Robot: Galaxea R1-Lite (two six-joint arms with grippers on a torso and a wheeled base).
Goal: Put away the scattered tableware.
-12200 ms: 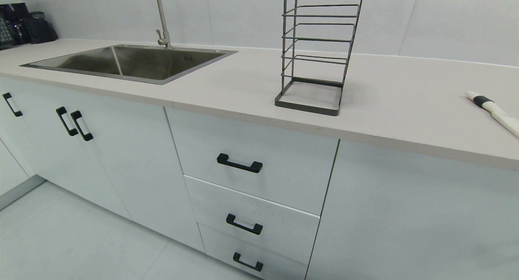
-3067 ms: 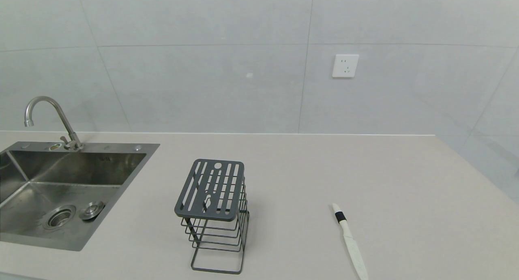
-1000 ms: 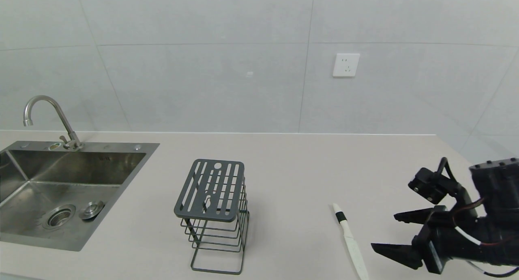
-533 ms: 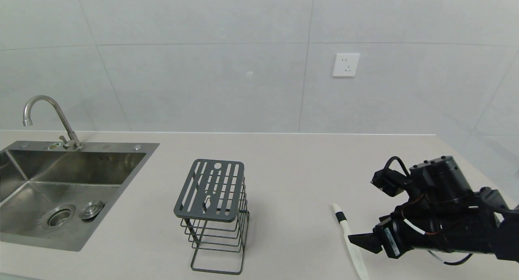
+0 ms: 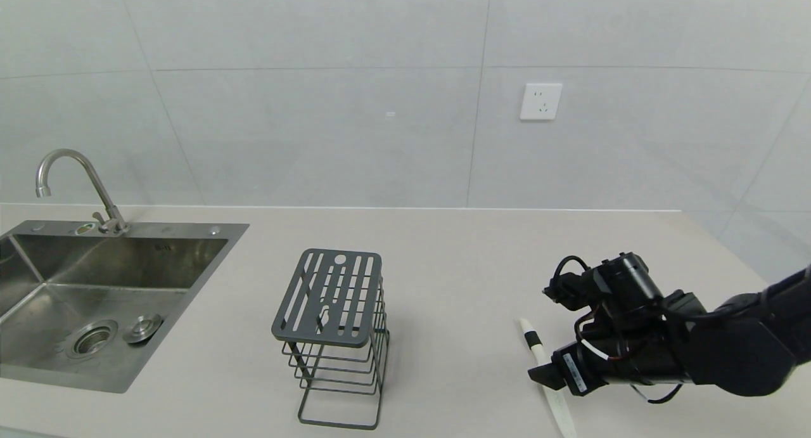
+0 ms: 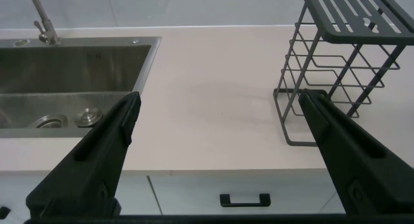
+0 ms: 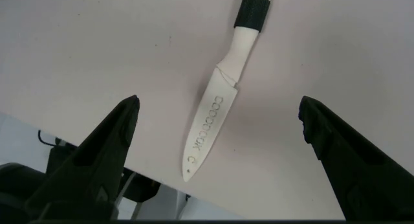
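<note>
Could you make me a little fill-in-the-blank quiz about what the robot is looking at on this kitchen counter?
1. The right tool is open, one finger on each side of a white ___.
2. Its handle has a ___ band.
3. The wire rack stands on the counter between that item and the ___.

Missing words: knife; black; sink.

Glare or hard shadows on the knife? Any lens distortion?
Right wrist view: knife evenly lit, no glare, low contrast against the pale counter; fingers read as dark silhouettes. Head view: wall tile seams bow, so wide-angle distortion; knife rack casts a soft shadow.
</note>
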